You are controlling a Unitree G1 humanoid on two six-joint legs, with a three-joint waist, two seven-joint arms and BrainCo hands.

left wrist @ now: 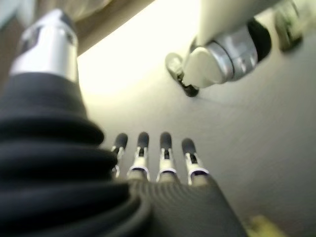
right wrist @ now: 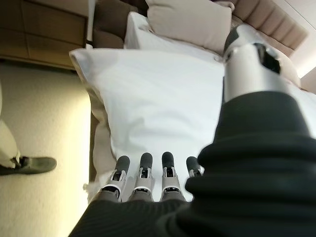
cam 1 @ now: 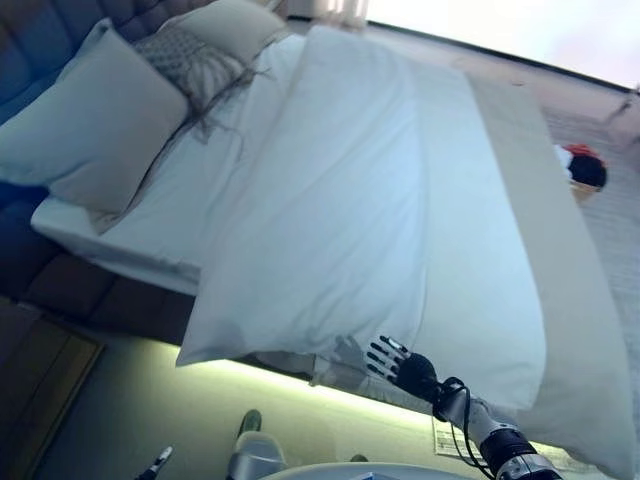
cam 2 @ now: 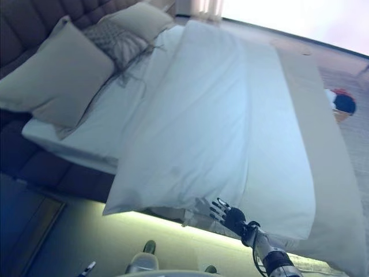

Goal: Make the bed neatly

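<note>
- Now the white duvet (cam 1: 370,200) lies spread over most of the bed (cam 1: 150,240). Its near edge hangs a little over the side of the mattress, above the lit strip along the bed base.
- On the side toward the headboard (cam 2: 34,29), the corner of the duvet (right wrist: 79,54) sticks out past the mattress edge.
- A beige bed runner (cam 1: 560,270) lies along the foot side of the bed, next to the duvet, and part of it is under the duvet.
- At the head of the bed there is a large beige pillow (cam 1: 100,120), a grey patterned cushion (cam 1: 190,60) with dark fringes, and one more light pillow (cam 1: 235,25) behind it. The sheet between the pillows and the duvet is uncovered.
- The right hand (cam 1: 395,362) is at the near edge of the duvet. Its fingers (right wrist: 143,170) are straight and side by side, pointing at the cloth. They hold nothing, and I cannot tell if the tips touch the duvet.
- The left hand (left wrist: 163,163) shows mostly in its own wrist view. It hangs low over the light floor (left wrist: 256,128), with straight, relaxed fingers, and it is empty.
- On the floor beyond the runner there is a small round object (cam 1: 585,168) in red, white and dark colours. I cannot tell what it is.
</note>
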